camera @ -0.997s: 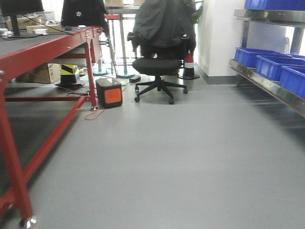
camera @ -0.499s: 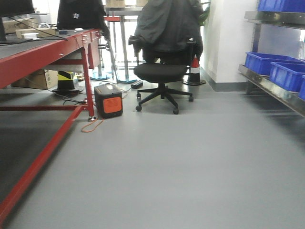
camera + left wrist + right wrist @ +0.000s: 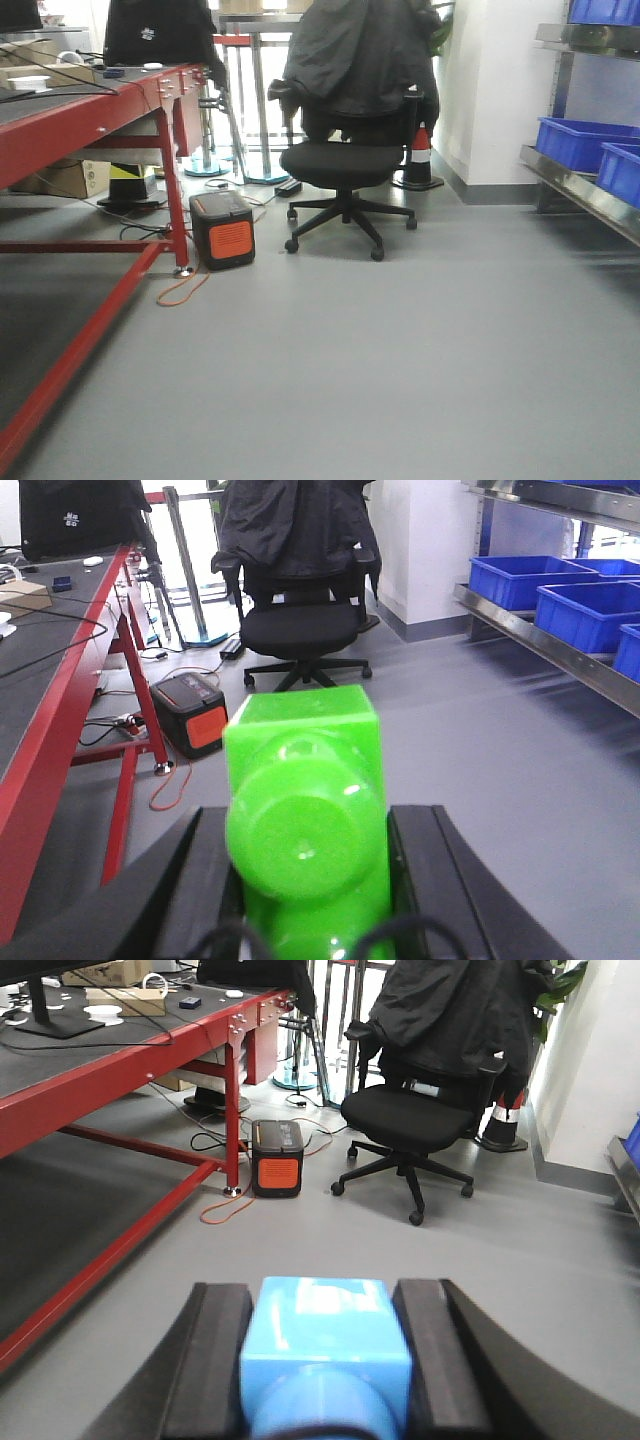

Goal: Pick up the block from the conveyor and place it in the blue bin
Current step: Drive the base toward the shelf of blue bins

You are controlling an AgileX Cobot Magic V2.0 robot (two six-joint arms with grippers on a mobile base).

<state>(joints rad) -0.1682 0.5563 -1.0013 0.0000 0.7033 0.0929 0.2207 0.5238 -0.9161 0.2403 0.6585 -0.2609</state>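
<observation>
A grey floor (image 3: 400, 350) fills the front view, with the red-framed conveyor (image 3: 100, 125) at the left edge and blue bins (image 3: 585, 140) on steel shelving at the right edge. Over the last second the chair (image 3: 345, 160) and the orange power box (image 3: 222, 232) have grown larger and dropped lower in the frame, and one bin at right has left the view. Forward travel of the base is indicated, so the carry is judged under way and placement not yet done. The block (image 3: 305, 770) is off the conveyor, clamped by the closed jaws of the left gripper (image 3: 310, 875). The right gripper (image 3: 322, 1370) is closed likewise on a blue block (image 3: 325, 1325). Counted: two blocks, one green and one blue; three bins in the front view, two on the lower shelf and one above; one chair; one cone (image 3: 420, 155); one power box.
</observation>
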